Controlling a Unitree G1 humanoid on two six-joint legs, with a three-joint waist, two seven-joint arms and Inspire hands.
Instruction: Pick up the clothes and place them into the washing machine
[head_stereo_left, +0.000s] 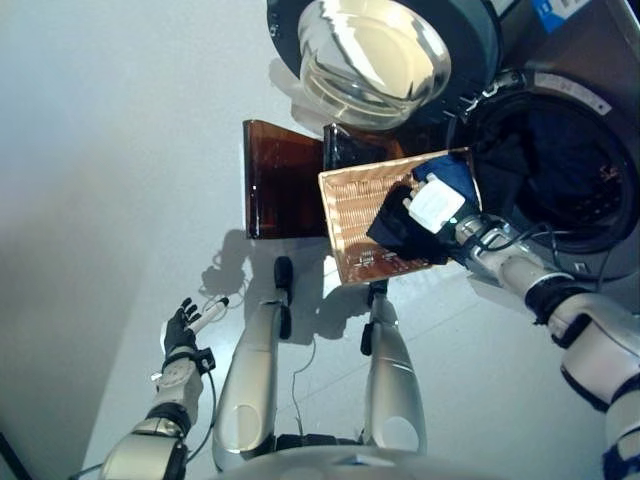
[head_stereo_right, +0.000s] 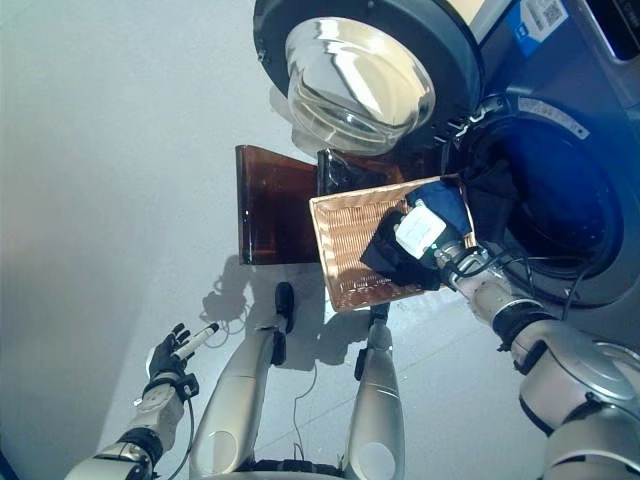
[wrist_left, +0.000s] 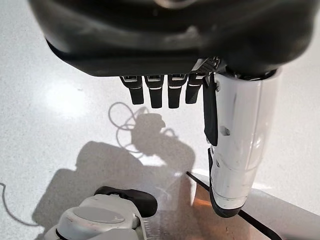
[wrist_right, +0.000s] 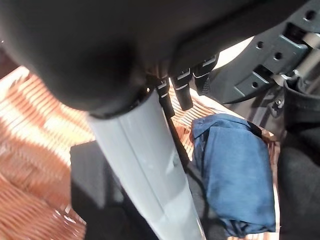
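Note:
A wicker basket stands tilted, raised off the floor, in front of the washing machine's open drum. It holds a dark garment and a folded blue garment at its end nearest the drum. My right hand reaches into the basket, open, its white-covered thumb lying straight across the dark garment, with the blue one beside it. More dark cloth hangs at the drum's mouth. My left hand hangs low at the left over bare floor, open and empty, its fingers relaxed.
The washer's round glass door is swung open above the basket. A brown translucent box stands against the basket's left side. Pale floor stretches to the left.

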